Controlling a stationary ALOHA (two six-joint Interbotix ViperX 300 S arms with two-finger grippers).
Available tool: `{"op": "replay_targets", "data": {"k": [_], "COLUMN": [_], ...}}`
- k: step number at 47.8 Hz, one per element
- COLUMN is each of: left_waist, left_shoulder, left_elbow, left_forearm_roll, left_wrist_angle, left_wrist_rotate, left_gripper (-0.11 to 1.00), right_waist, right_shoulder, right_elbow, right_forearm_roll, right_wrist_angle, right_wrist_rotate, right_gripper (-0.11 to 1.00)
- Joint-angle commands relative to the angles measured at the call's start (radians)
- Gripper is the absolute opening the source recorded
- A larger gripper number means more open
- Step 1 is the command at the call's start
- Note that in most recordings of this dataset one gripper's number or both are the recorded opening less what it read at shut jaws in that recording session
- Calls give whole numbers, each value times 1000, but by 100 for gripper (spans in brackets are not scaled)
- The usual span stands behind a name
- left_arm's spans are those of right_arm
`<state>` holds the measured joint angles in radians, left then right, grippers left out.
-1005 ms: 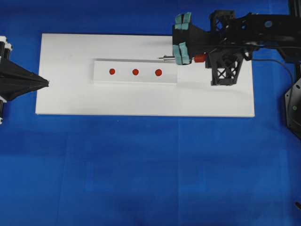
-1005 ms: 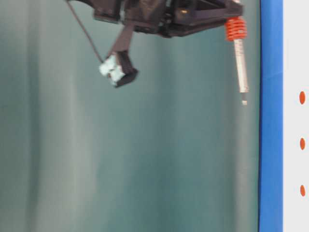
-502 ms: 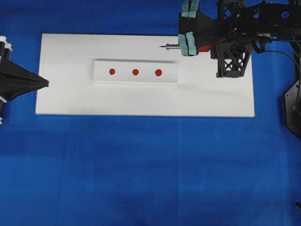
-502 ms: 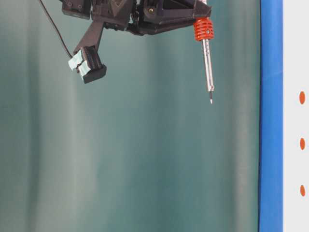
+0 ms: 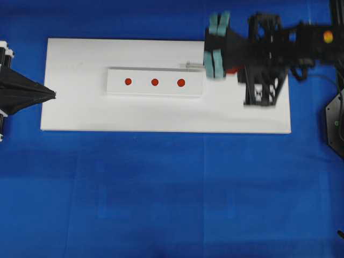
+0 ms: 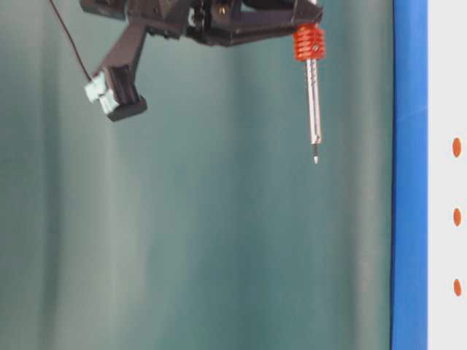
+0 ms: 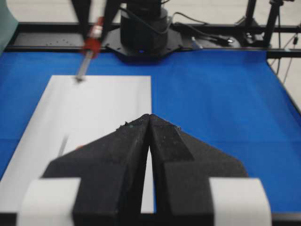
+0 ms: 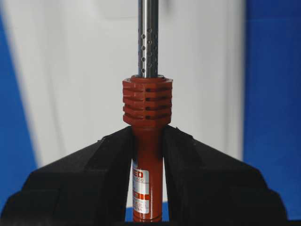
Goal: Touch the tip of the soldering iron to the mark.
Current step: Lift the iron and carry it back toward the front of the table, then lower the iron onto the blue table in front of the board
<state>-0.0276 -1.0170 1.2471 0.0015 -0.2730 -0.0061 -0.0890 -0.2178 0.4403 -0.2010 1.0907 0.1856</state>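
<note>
The white board [image 5: 161,115] lies flat on the blue cloth [image 5: 161,188], with only a low raised strip [image 5: 155,90] bearing three red dots [image 5: 155,82] on it — nothing tall. The right gripper [image 5: 215,47] and its arm hang over the board's far right corner, the soldering iron [image 6: 312,102] clear above the surface. The left gripper [image 5: 51,94] sits at the board's left edge — the middle is open.
</note>
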Motion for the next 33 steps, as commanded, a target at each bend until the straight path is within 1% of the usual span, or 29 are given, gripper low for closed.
{"op": "replay_targets", "data": {"k": [1, 5, 7, 10, 20, 27, 33], "left_waist": [3, 3, 3, 3, 3, 3, 3], "left_shoulder": [3, 3, 3, 3, 3, 3, 3], "left_elbow": [-12, -11, -11, -11, -12, -11, -11], "left_forearm_roll": [2, 2, 0, 2, 0, 2, 0], "left_wrist_angle": [-12, -14, -12, -14, -15, -15, -17], "left_wrist_rotate": [-2, -2, -2, -3, -3, -3, -3], "left_gripper": [0, 0, 0, 0, 0, 0, 0], "right_waist": [67, 130, 173, 227, 383, 449, 460], "right_shoulder": [-34, -35, -34, -32, -20, -8, 8], "right_elbow": [0, 5, 6, 6, 3, 0, -6], "right_forearm_roll": [0, -2, -3, -6, -14, -14, -14], "right_wrist_angle": [0, -3, -3, -3, -5, 0, -5], "right_wrist_rotate": [55, 124, 175, 230, 402, 477, 485], "right_gripper": [6, 6, 6, 6, 6, 6, 6]}}
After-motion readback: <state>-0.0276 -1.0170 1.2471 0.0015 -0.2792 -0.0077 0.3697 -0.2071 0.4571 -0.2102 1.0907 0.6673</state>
